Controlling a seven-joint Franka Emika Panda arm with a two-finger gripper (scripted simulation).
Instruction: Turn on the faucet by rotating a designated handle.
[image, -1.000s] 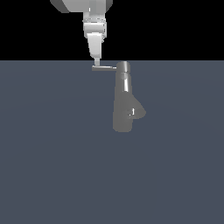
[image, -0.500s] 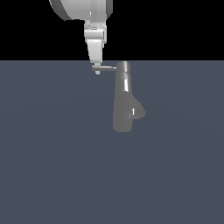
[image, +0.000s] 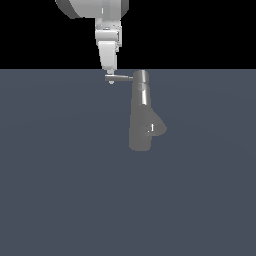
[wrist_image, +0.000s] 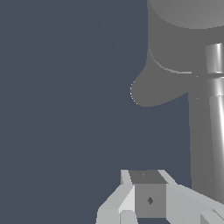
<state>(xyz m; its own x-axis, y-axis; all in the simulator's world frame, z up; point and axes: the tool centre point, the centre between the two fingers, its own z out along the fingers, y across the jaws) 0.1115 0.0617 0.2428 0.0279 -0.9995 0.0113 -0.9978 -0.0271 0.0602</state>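
One contact is made: we find the gripper (image: 110, 71) at the handle's (image: 120, 77) free end, beside the faucet (image: 142, 112) column. Jaw state we cannot tell. Rotation, we judge, remains outstanding.

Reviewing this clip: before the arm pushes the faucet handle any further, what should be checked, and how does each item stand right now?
1. Gripper at the handle's free end: ok, its tip sits right above the rod's outer tip in the exterior view.
2. Actual contact with the rod: cannot tell.
3. Jaw state: cannot tell from either view.
4. Handle joined to the faucet column cap: ok, rod sticks out sideways toward the exterior view's left.
5. Gripper clear of the column: ok, a stretch of rod separates them.
6. Faucet upright on the grey surface: ok.
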